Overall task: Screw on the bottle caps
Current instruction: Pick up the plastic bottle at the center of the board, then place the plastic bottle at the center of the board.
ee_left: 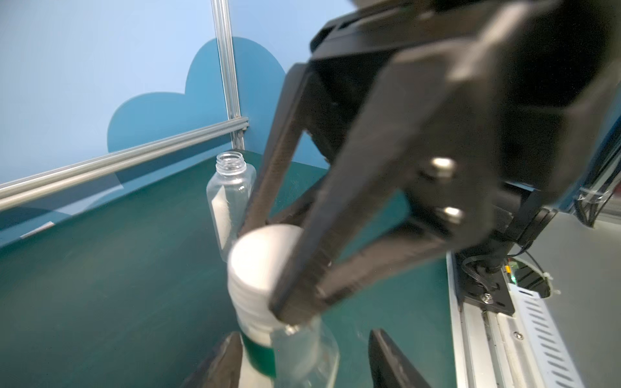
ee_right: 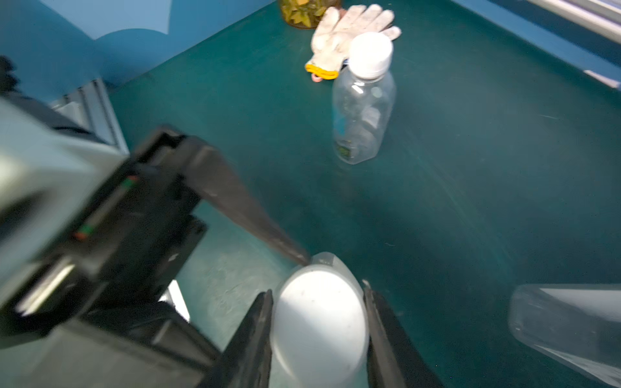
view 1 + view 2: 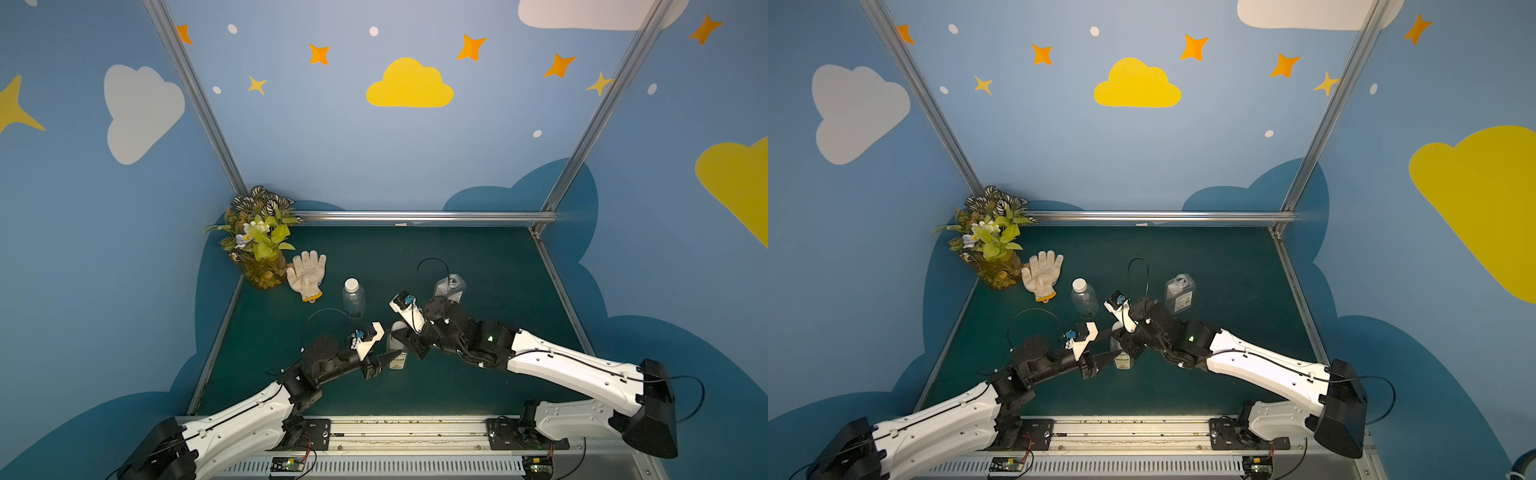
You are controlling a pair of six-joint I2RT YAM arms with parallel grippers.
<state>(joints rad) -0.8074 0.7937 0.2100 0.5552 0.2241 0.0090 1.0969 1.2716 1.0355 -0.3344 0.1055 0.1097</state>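
Dark green mat (image 3: 457, 257), blue cloud walls (image 3: 374, 158); R tool (image 2: 317, 292) clamps white cap (image 2: 319, 322), L tool (image 1: 305, 334) spread round bottle (image 1: 302, 356).

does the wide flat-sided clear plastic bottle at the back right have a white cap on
No, the wide flat-sided clear plastic bottle stands with its threaded neck open and bare.

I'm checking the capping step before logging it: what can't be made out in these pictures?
Join between the round white plastic cap and the slim clear plastic bottle: left wrist view, blurred and covered by a finger of the right hand.
Print on that bottle's label: too small in both top views.
The wide clear uncapped plastic bottle: right wrist view, cut off by the picture's edge.
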